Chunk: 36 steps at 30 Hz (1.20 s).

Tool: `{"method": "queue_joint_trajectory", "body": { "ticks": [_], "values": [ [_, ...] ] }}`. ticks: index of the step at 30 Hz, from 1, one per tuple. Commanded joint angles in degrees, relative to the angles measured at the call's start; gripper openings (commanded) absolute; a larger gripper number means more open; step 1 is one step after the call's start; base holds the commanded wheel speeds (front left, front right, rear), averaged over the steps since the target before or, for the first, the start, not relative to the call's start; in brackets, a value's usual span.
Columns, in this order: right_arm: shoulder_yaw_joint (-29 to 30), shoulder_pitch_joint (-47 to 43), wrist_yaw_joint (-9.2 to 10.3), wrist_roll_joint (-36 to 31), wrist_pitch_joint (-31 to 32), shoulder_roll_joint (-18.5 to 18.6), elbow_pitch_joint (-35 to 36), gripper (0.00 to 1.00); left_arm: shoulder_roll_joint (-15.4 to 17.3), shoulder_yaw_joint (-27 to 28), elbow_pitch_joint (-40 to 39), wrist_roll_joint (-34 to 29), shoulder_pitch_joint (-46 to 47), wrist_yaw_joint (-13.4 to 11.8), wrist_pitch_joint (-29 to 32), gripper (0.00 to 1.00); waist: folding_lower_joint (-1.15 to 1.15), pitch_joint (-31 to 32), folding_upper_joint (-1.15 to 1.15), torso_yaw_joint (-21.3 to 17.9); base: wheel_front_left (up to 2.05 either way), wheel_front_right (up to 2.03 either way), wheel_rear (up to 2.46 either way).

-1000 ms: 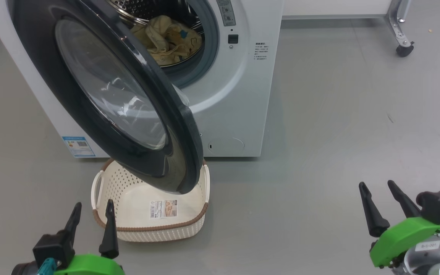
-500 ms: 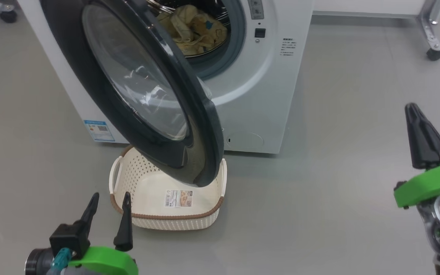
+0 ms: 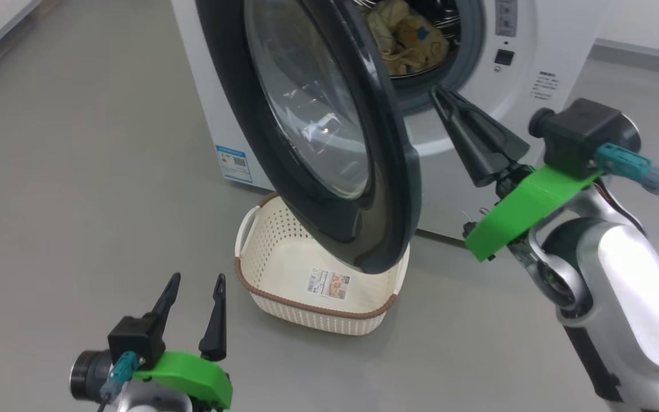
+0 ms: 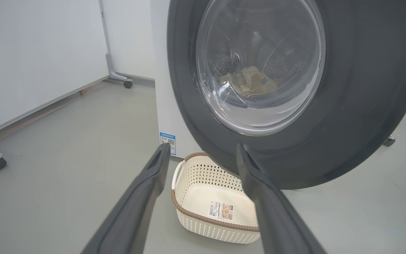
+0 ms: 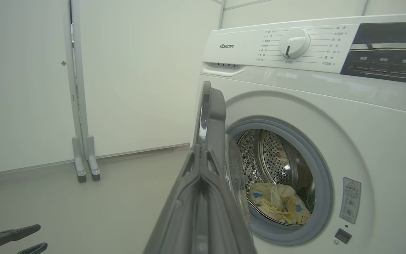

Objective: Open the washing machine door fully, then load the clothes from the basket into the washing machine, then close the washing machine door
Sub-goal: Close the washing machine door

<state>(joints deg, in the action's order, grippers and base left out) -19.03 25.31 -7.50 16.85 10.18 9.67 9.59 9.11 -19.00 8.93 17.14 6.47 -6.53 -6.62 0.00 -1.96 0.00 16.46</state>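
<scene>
Clenched empty at upper right, the right gripper point(image 3: 441, 94) is nearer the glossy black-rimmed round glass door point(image 3: 318, 114), just leftward. The left gripper point(image 3: 195, 289) gapes lower left.

Grey floor point(image 3: 78, 171), white washing machine point(image 3: 564, 40) standing on it, cream basket point(image 3: 275, 252) just before it — upright

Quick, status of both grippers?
Left gripper: open, empty.
Right gripper: shut, holding nothing, next to the washing machine door edge.
</scene>
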Motion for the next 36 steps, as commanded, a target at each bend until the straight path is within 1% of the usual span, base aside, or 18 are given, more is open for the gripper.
{"method": "queue_joint_trajectory", "body": {
  "ticks": [1, 6, 11, 15, 26, 36],
  "values": [
    [-1.9, 3.5, 0.01, 0.7, 0.5, 0.6, 0.4, 0.00, 0.2, 1.7, -1.4, -0.4, 3.3, 0.2, -0.8, 1.00, 0.00, 0.4, 0.00, 2.6, 0.00, 0.00, 0.00],
    [-7.3, 8.9, 0.01, 4.9, 2.6, -0.1, -5.8, 0.00, -0.2, 1.1, -0.3, -0.3, 4.3, 0.5, -1.3, 1.00, 0.00, 1.2, 0.00, 5.3, 0.00, 0.00, 0.00],
    [-9.9, 12.0, 0.01, 7.4, 4.9, -0.6, -11.9, 0.00, -0.5, 0.8, 0.4, 0.0, 4.5, 0.4, -1.6, 1.00, 0.00, 1.7, 0.00, 6.4, 0.00, 0.00, 0.00],
    [-10.6, 13.3, 0.01, 8.7, 6.2, -1.2, -16.3, 0.00, -0.7, 0.6, 0.9, 0.4, 4.4, 0.5, -1.4, 1.00, 0.00, 2.0, 0.00, 6.7, 0.00, 0.00, 0.00],
    [-10.8, 16.9, 0.01, 10.1, 8.2, -1.9, -26.1, 0.00, -1.0, 0.1, 1.7, 1.6, 4.4, 0.7, -1.5, 1.00, 0.00, 1.3, 0.00, 5.7, 0.00, 0.00, 0.00],
    [-10.0, 19.7, 0.01, 10.8, 7.6, -1.6, -31.0, 0.00, -1.3, -0.4, 2.6, 2.3, 5.0, 0.8, -1.8, 1.00, 0.00, 0.4, 0.00, 5.8, 0.00, 0.00, 0.00]
  ]
}}
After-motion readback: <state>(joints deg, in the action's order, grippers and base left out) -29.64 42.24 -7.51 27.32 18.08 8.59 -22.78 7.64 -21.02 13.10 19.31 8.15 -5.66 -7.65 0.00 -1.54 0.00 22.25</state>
